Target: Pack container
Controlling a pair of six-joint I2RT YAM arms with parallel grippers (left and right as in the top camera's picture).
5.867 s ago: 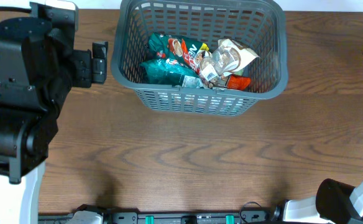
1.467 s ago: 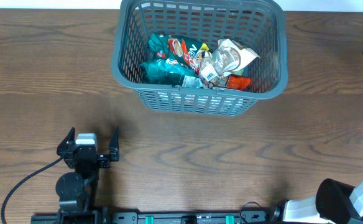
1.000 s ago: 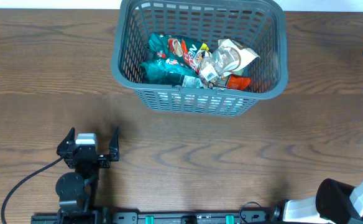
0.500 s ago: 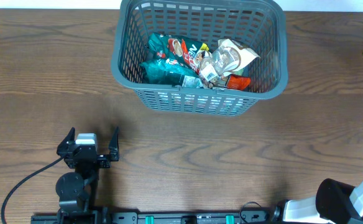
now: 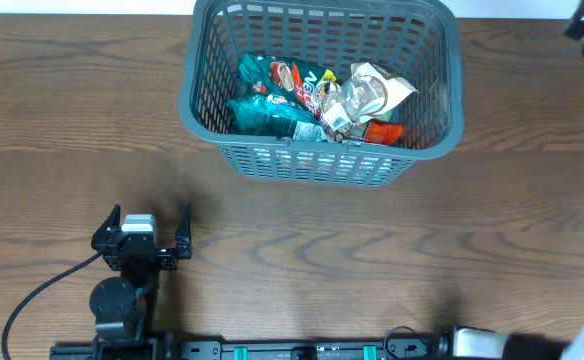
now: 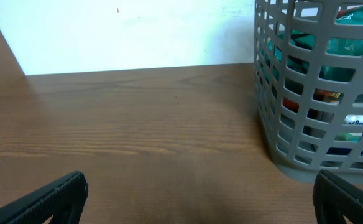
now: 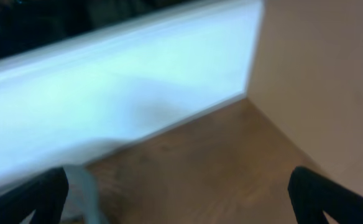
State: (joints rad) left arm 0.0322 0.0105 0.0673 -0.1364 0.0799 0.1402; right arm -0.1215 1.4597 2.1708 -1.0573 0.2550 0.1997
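Overlapping in the container, packets hide one another; well apart from it, the left gripper gapes wide; the blurred right gripper has its fingers apart too.

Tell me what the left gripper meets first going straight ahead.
Likely nothing close: the left gripper points over the table toward the white wall; the container sits right of that line, though margin is unclear.

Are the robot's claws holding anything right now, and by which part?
Nothing is held. The left claw is wide open and empty, and the right claw is open too, with nothing in it.
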